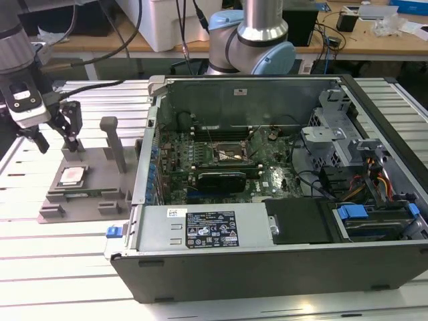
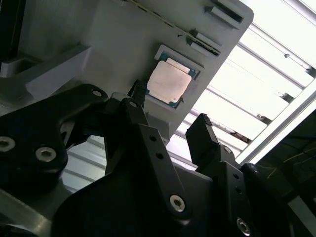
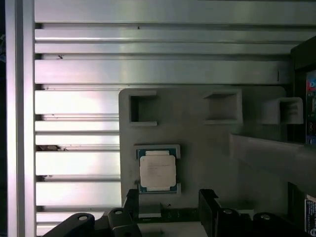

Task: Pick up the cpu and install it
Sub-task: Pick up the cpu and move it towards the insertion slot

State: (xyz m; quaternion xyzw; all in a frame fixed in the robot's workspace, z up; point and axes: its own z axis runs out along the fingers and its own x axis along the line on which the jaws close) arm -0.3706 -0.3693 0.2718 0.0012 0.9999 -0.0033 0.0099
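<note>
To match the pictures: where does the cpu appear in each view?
Exterior view: the cpu lies on the grey tray, at the exterior view's left.
Second wrist view: cpu in the tray's recess.
First wrist view: cpu in the same recess.
Shared landmark: the grey tray.

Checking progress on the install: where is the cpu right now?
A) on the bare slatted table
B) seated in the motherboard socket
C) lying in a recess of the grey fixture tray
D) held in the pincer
C: the cpu lies flat in a recess of the grey fixture tray, and the open pincer holds nothing.
</note>
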